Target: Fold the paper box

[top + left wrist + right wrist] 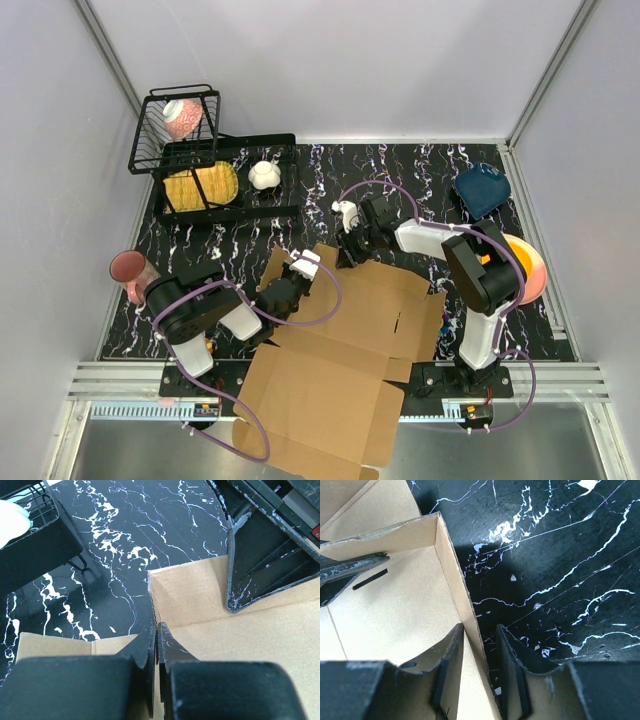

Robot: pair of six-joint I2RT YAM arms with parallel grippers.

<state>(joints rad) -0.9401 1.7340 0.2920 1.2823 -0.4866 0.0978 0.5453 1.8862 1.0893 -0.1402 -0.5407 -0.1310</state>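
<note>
The paper box (340, 350) is a brown cardboard sheet lying across the near half of the table, its far-left corner folded up into two short walls. My left gripper (303, 268) is shut on the left wall; in the left wrist view its jaws (157, 630) pinch the corrugated edge of the paper box (240, 645). My right gripper (348, 250) straddles the far wall. In the right wrist view my right gripper (480, 626) is open: the left finger (451, 650) rests against the wall of the paper box (395, 605), while the right finger (512, 665) stands off it over the black table.
At the back left, a black wire basket (175, 130) stands beside a dish rack (225, 180) holding a yellow plate (200, 185) and a small white object (264, 175). A pink cup (130, 268) stands left, a blue dish (483, 188) and an orange bowl (530, 268) right.
</note>
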